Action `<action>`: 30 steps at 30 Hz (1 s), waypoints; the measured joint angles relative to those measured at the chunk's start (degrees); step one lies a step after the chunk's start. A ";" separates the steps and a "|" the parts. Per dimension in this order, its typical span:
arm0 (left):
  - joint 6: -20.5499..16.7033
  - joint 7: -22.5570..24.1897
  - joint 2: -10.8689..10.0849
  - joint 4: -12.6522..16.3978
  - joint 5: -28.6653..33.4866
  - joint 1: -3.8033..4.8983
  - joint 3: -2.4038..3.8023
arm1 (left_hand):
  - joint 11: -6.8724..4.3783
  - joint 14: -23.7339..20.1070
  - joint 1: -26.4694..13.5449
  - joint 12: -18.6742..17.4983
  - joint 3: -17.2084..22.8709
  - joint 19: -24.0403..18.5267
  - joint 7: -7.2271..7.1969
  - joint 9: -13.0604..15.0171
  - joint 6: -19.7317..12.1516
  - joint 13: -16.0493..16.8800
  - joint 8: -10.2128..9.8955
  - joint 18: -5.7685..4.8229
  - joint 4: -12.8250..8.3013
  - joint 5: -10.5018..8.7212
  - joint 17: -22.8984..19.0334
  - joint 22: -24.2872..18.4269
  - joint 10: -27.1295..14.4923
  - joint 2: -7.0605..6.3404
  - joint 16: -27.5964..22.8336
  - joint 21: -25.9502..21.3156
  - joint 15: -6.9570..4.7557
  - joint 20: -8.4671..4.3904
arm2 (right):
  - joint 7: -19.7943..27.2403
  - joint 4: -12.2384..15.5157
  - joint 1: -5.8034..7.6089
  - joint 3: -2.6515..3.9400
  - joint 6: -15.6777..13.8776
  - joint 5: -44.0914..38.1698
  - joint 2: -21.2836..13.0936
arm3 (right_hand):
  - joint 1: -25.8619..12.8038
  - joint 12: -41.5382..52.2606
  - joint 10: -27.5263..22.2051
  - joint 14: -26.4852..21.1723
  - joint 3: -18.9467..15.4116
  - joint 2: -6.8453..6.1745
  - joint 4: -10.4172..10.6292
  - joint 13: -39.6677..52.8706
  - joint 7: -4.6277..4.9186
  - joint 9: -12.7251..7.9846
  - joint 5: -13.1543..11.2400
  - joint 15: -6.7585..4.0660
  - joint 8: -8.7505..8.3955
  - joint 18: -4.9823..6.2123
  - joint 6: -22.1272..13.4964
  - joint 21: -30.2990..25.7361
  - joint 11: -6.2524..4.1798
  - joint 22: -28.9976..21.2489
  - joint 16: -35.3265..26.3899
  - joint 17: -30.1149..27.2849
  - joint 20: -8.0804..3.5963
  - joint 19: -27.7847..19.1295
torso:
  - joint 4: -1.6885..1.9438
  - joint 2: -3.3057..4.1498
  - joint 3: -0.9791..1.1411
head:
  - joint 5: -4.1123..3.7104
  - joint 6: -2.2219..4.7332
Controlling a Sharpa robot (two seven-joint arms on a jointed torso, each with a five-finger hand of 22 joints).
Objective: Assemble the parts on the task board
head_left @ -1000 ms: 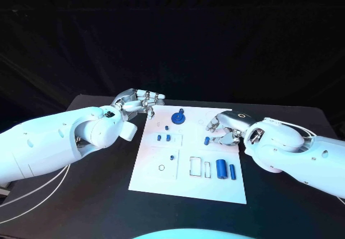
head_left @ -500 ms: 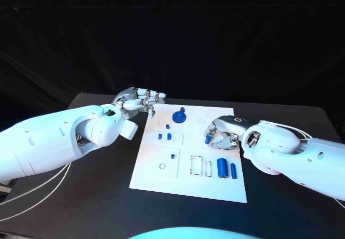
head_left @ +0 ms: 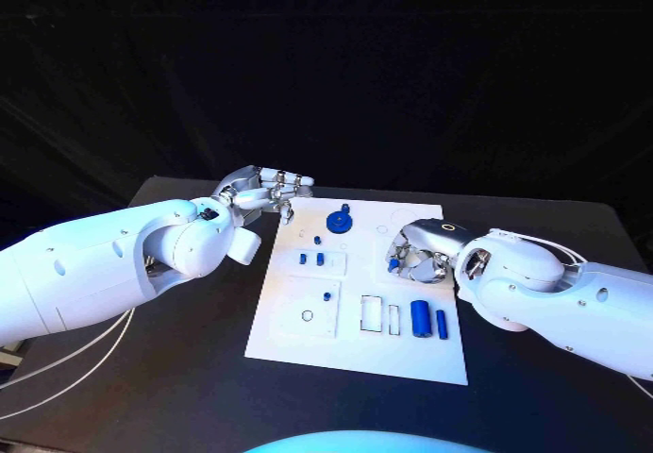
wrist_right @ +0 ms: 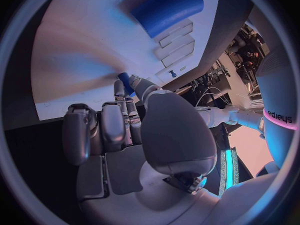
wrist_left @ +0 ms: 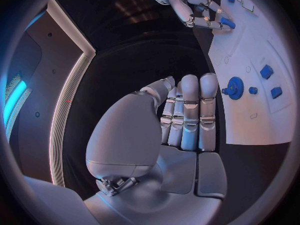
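Observation:
The white task board [head_left: 357,335] lies in the middle of the black table. My right hand [head_left: 415,255] is over the board's right side and pinches a small blue part [head_left: 392,266] between thumb and a finger; the right wrist view shows this part [wrist_right: 125,81] at the fingertips, close above the board. My left hand [head_left: 265,193] hovers at the board's far left corner with its fingers [wrist_left: 189,110] straight and side by side, holding nothing. On the board sit a blue gear [head_left: 336,224], several small blue pegs [head_left: 311,259] and two blue cylinders [head_left: 427,321].
Rectangular recesses [head_left: 370,314] and a small ring [head_left: 308,316] mark the board's near half. Black table [head_left: 544,396] surrounds the board on all sides. From the left wrist the right hand [wrist_left: 194,7] is seen across the board, past the gear [wrist_left: 235,87].
My right hand has turned at the wrist and closed its fingers on the small blue part. The left hand has barely moved.

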 measured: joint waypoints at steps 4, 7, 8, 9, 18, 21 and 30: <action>0.06 -0.05 0.02 0.00 0.00 0.00 0.00 | 0.00 0.00 0.00 0.00 0.00 0.00 0.00 0.00 0.00 0.00 0.00 -0.01 0.00 0.00 0.00 0.00 0.00 0.00 0.00 0.00 0.00 0.00 | -0.33 -0.05 -0.05 -0.05 -0.92 -0.21 0.13 | 0.30 0.28 1.34 -0.18 0.65 0.75 -0.17 0.16 0.04 0.01 -1.67 -0.59 0.45 0.00 0.60 0.69 -0.31 0.00 0.33 0.33 -0.13 0.13 | -0.03 0.00 0.01 | 0.00 -0.04; 0.10 -0.10 0.02 -0.01 0.00 0.00 0.00 | 0.00 0.00 0.00 0.00 0.00 0.00 0.00 0.00 0.00 0.00 0.00 0.00 0.00 0.00 0.00 0.00 0.00 0.00 0.00 0.00 0.00 0.00 | -0.56 0.06 -0.15 -0.12 -1.76 -0.39 0.16 | 0.38 0.29 2.12 -0.06 0.97 1.27 -0.47 0.26 0.13 0.00 -2.22 -0.71 0.45 0.00 0.69 1.47 -0.54 0.00 0.54 0.60 -0.34 0.07 | -0.02 0.01 0.02 | -0.08 -0.07; 0.11 -0.11 0.03 -0.02 0.00 0.00 0.00 | 0.00 0.00 0.00 0.00 0.00 0.00 0.00 0.00 0.00 0.00 0.00 0.00 0.00 0.00 0.00 0.00 0.00 0.00 0.00 0.00 0.00 0.00 | -0.61 0.12 -0.17 -0.13 -1.95 -0.44 0.15 | 0.44 0.34 2.22 0.02 0.97 1.34 -0.47 0.29 0.13 0.01 -2.25 -0.79 0.45 0.00 0.69 1.47 -0.64 -0.01 0.55 0.61 -0.42 -0.01 | -0.02 0.01 0.02 | -0.08 -0.07; 0.12 -0.12 0.04 -0.03 0.00 0.00 0.00 | 0.00 0.00 0.00 0.00 0.00 0.00 0.01 -0.02 -0.01 0.00 0.00 0.00 0.00 0.00 -0.01 0.00 0.00 0.00 0.00 0.00 0.00 0.00 | -0.69 0.22 -0.19 -0.14 -2.26 -0.51 0.11 | 0.37 0.36 2.32 0.03 0.97 1.42 -0.47 0.31 0.13 0.01 -2.30 -0.79 0.45 0.00 0.69 1.48 -0.73 0.00 0.55 0.61 -0.43 -0.02 | 0.00 0.01 0.02 | -0.10 -0.08; 0.22 -0.29 0.09 -0.36 -0.01 0.00 -0.01 | -0.21 0.00 -0.18 0.00 0.00 0.00 0.21 -0.06 -0.22 0.00 0.23 -0.01 0.00 0.00 -0.07 0.01 -0.21 0.18 0.00 0.00 0.00 0.00 | -0.97 5.21 0.30 0.34 -6.62 -0.26 -2.59 | 0.75 0.14 2.33 0.02 0.98 1.92 -0.48 0.30 0.12 -0.05 -2.44 -0.79 0.45 0.00 0.68 1.96 -0.73 -0.01 0.55 0.84 -0.42 -0.02 | 0.01 -0.08 -0.01 | -0.10 -0.12; 0.22 -0.33 0.12 -0.43 -0.01 0.00 -0.02 | -0.21 0.00 -0.23 0.00 0.00 0.00 0.21 -0.06 -0.22 0.00 0.23 -0.01 0.00 0.00 -0.06 0.01 -0.21 0.23 0.00 0.00 0.00 0.00 | -0.90 7.36 0.78 0.52 -8.07 0.32 -3.57 | 0.74 0.13 2.33 0.02 0.97 1.91 -0.47 0.29 0.11 -0.06 -2.50 -0.79 0.45 0.00 0.68 1.98 -0.73 -0.02 0.77 1.03 -0.42 -0.02 | -0.05 -0.09 -0.02 | -0.09 0.01; 0.29 -0.40 0.46 -0.82 -0.01 -0.01 -0.05 | -0.21 0.00 -0.23 0.00 0.00 0.00 0.21 -0.06 -0.21 0.00 0.23 -0.01 0.00 0.00 -0.06 0.01 -0.21 0.23 0.00 0.00 0.00 0.00 | -0.07 12.54 0.41 0.69 -11.49 3.02 -1.13 | 0.28 0.12 2.33 0.02 0.84 1.45 -0.36 0.24 0.10 -0.06 -2.54 -0.79 0.45 -0.90 0.66 2.45 -0.72 -0.02 1.03 1.40 -0.42 -0.02 | -0.14 -0.15 -0.07 | 0.25 0.17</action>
